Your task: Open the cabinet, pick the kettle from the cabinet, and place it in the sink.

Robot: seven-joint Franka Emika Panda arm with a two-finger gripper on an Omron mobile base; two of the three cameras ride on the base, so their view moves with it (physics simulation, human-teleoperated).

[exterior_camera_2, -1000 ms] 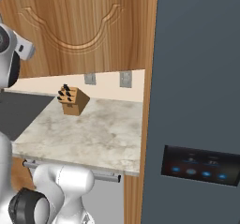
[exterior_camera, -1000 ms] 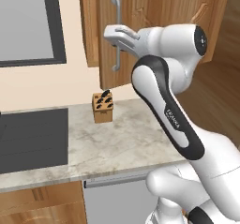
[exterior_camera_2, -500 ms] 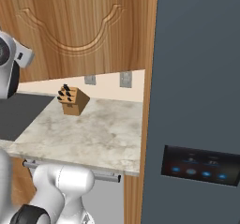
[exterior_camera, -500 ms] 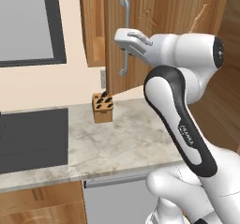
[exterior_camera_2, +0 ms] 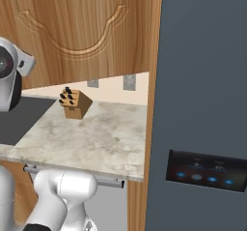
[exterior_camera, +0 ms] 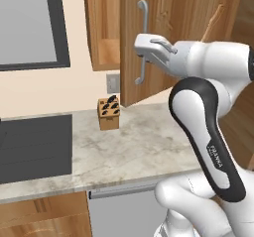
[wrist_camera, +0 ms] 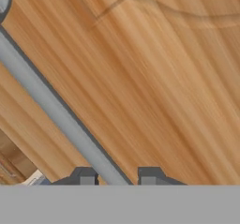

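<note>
My gripper [wrist_camera: 117, 177] sits at the bottom of the hand view with one dark finger tip on each side of the silver bar handle [wrist_camera: 56, 113], which runs as a slanted grey line from the upper left of that frame down between them. The tips look clamped on the handle; the bar passes straight through the narrow gap between them.

In the left base view my gripper [exterior_camera: 143, 46] is in the upper middle of the frame, at the handle [exterior_camera: 143, 42] of the cabinet [exterior_camera: 173, 37] door. The door stands swung partly out, its lower edge hanging over the back of the marble counter [exterior_camera: 134, 149]. In the upper left of centre, beside the door, a strip of the cabinet's inside shows as pale wood; I cannot tell what is in it from here, and I cannot make out the kettle.

Below the door, in the middle of the frame, a wooden knife block [exterior_camera: 109, 113] stands on the counter with dark knife handles sticking out of its slots. A dark cooktop [exterior_camera: 34, 147] lies at the left.

In the right base view the carved door [exterior_camera_2: 82, 32] covers the upper left, the knife block [exterior_camera_2: 74, 104] stands centre left, and a tall dark grey appliance [exterior_camera_2: 202, 104] with a small control panel fills the right.
</note>
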